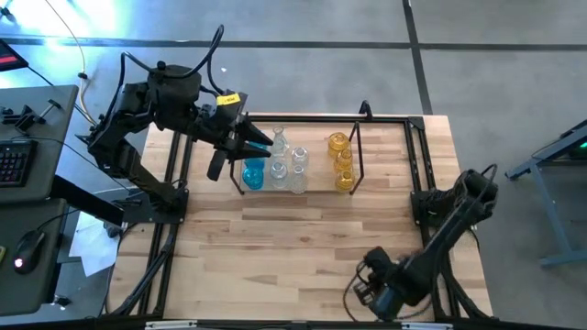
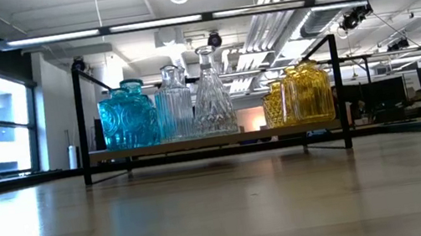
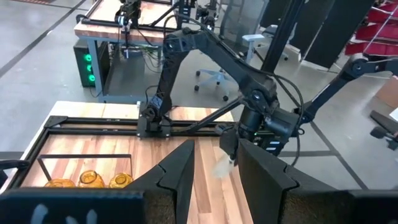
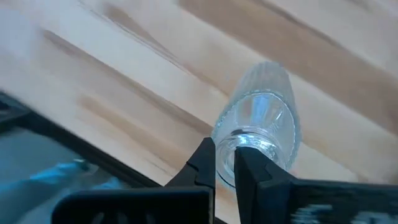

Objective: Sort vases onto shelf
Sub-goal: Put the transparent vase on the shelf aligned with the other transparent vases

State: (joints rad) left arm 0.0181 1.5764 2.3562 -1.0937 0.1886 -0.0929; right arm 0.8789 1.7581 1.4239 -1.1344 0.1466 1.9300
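Right tool (image 4: pixel 225 163) pinched tight on a clear vase (image 4: pixel 261 121) by its rim

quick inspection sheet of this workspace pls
surface: wood table, bare apart from the shelf
job's things: shelf at the back holds blue vases, clear vases and amber vases, grouped by colour; one more clear vase is off the shelf
clutter: nothing seen
grippers: left gripper open above the shelf's blue end; right gripper shut on that vase's neck near the front right corner
cables: wires on the left arm
surroundings: desk with keyboard beside the table
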